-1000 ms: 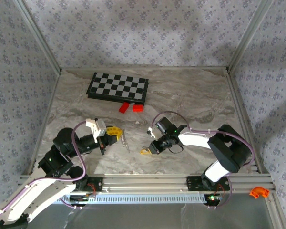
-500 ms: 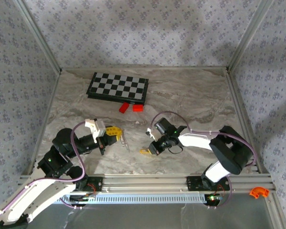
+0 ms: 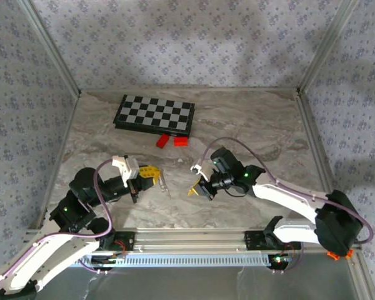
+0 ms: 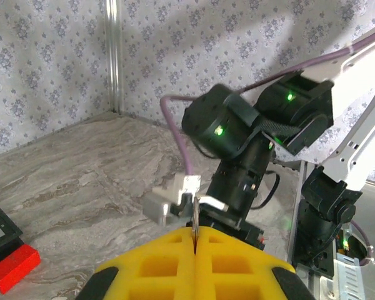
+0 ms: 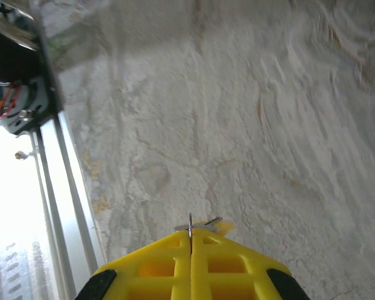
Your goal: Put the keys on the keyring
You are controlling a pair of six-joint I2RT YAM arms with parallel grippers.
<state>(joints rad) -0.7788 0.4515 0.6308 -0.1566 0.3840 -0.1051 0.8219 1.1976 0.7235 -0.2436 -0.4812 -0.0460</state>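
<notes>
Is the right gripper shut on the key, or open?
Shut on the key. In the right wrist view the right gripper has its jaws pressed together, with the key pinched at their tips.

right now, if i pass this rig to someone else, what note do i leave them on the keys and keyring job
Left pincer: shut on the keyring, which sticks out past its tips above the table.
Right pincer: shut on the small yellow-headed key.
Done: ring and key are each gripped, one per arm. The pincers face each other mid-table with a gap between them.
Left: bring the key across to the ring and thread it on. The key is not on the ring yet.
</notes>
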